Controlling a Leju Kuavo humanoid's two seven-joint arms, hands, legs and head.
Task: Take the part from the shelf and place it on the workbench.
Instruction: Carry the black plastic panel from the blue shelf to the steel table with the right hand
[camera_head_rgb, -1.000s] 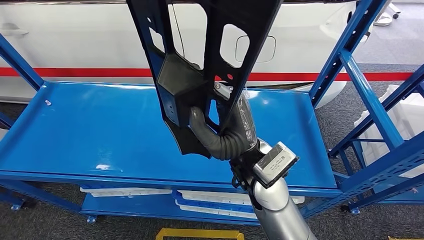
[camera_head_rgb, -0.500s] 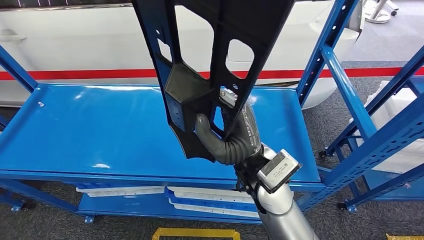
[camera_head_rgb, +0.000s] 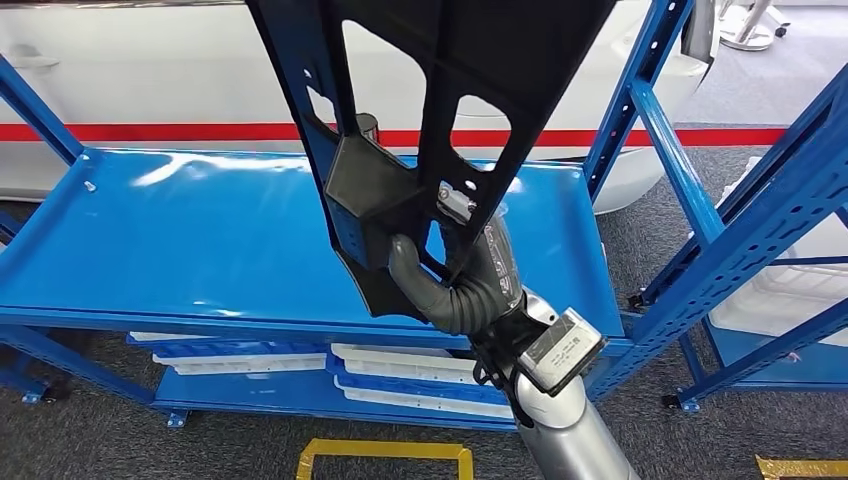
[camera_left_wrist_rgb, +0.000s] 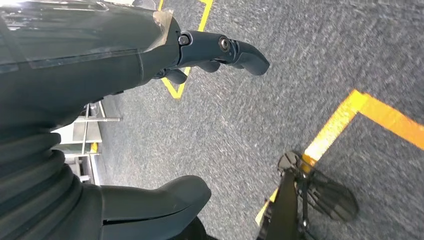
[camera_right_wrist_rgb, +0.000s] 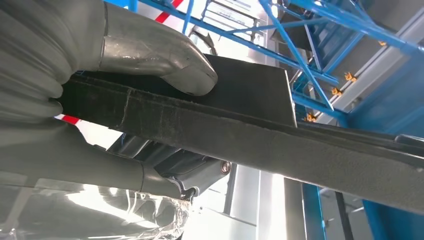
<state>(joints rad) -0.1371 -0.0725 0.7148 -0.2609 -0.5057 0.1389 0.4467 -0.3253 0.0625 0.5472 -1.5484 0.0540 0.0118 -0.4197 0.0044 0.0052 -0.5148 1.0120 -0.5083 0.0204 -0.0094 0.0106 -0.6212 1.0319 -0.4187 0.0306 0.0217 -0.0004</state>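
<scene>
Now, line by line:
Part: black plastic panel (camera_head_rgb: 440, 110) with cut-out windows, held up in the air in front of the blue shelf (camera_head_rgb: 200, 250), clear of its top deck.
Long axis: near upright, lower end at the hand, upper end running out past the top of the head view, leaning slightly.
Right hand (camera_head_rgb: 460, 280): thumb and fingers clamped on the panel's lower edge; thumb pressed on one face in the right wrist view.
Left hand (camera_left_wrist_rgb: 150, 100): hangs above grey carpet (camera_left_wrist_rgb: 280, 75), fingers apart, holding nothing.
Behind the shelf: white car body (camera_head_rgb: 150, 80) with red stripe.
</scene>
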